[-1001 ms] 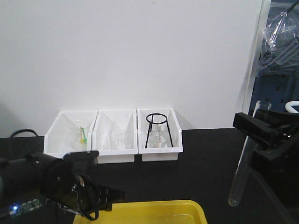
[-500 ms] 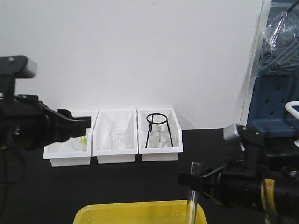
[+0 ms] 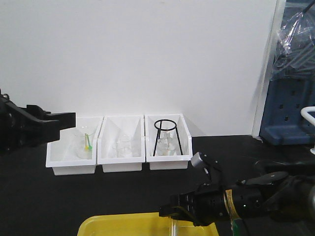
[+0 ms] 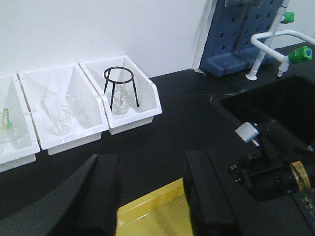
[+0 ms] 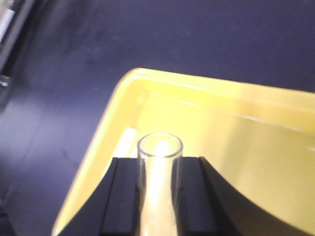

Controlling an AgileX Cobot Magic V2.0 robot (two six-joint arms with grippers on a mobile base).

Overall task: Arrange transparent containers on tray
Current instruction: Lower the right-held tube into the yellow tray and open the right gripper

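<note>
The right gripper point(image 5: 159, 191) clamps one long clear glass test tube point(image 5: 159, 162) over the bright-yellow plastic tray point(image 5: 236, 147).
Its two black fingers point(image 5: 120, 196) press the tube from both sides, and the open rim points toward the wrist camera, above the tray's inside near one rounded corner. The left gripper point(image 4: 150, 191) is higher up, with its fingers spread wide and nothing between them. On the black table point(image 3: 221, 152) behind the tray, three white plastic bins point(image 3: 120, 162) stand in a row against the wall; the right one holds a black wire ring stand point(image 3: 166, 137).
</note>
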